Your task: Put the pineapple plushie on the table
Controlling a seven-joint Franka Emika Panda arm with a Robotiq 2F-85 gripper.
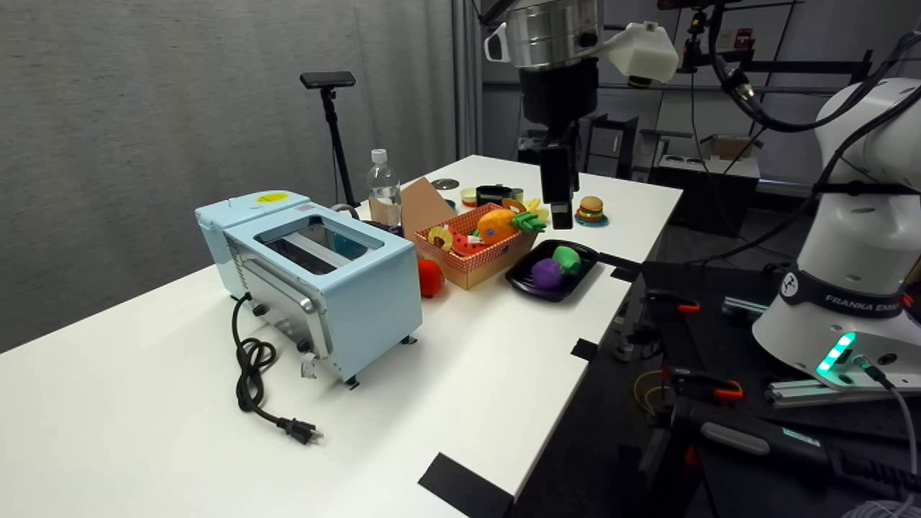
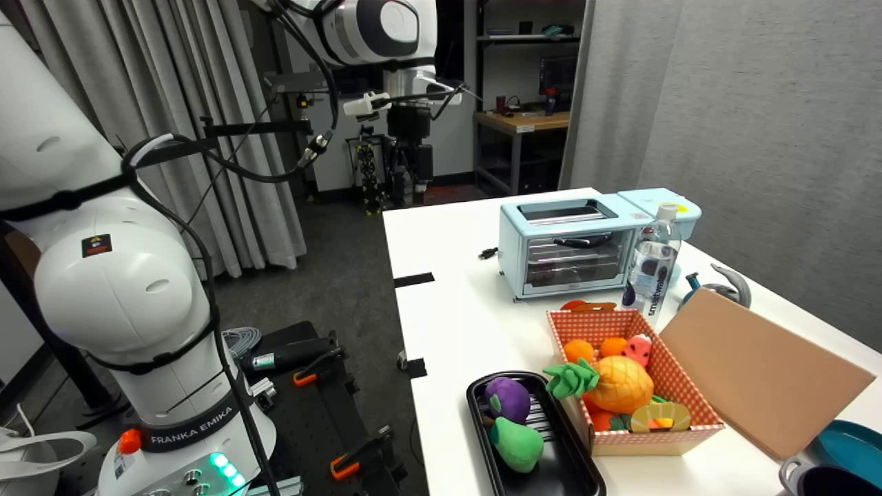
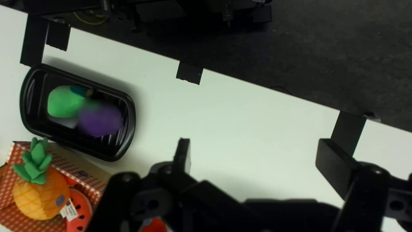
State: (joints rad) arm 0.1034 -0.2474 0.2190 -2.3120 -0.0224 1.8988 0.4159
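Note:
The pineapple plushie is orange-yellow with green leaves. It lies among other plush food in a red-and-white checked basket, its leaves reaching over the rim. It also shows in an exterior view and at the lower left of the wrist view. The basket stands on the white table, which fills much of the wrist view. My gripper is open and empty, with bare table between its fingers. It hangs above the table in an exterior view, off to the pineapple's side.
A black tray with a purple and a green plush sits beside the basket. A blue toaster, a water bottle, a red plush and a toy burger stand on the table. A brown board leans by the basket.

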